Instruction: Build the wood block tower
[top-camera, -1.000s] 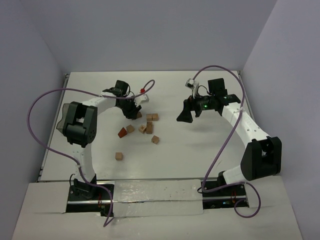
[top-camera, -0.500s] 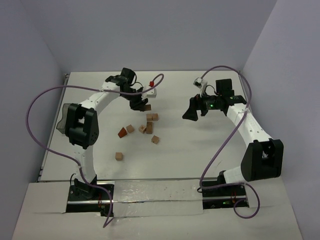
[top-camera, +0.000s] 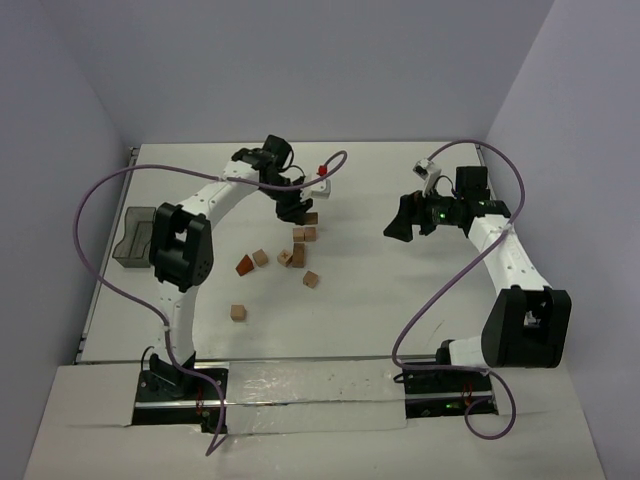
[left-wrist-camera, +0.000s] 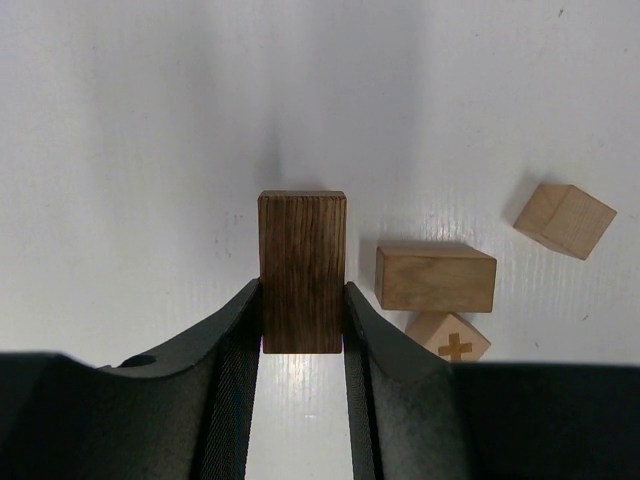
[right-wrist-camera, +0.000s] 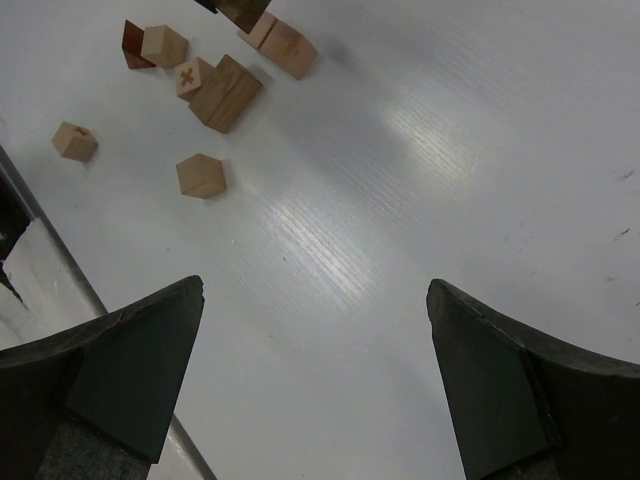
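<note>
Far left: a dark bin (top-camera: 132, 240) at the table (top-camera: 400, 300) edge. Centre-left: tan cubes (top-camera: 311, 279) and a reddish wedge (top-camera: 245, 265) lie loose and unstacked. Just beyond them, the left gripper (left-wrist-camera: 302, 292) is clamped on a dark brown block (left-wrist-camera: 302, 255). Right: the right gripper (right-wrist-camera: 315, 300), fingers wide apart, holds nothing.

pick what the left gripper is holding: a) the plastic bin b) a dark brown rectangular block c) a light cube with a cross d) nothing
b: in the left wrist view the left gripper has both fingers pressed against the sides of the dark brown block.
</note>
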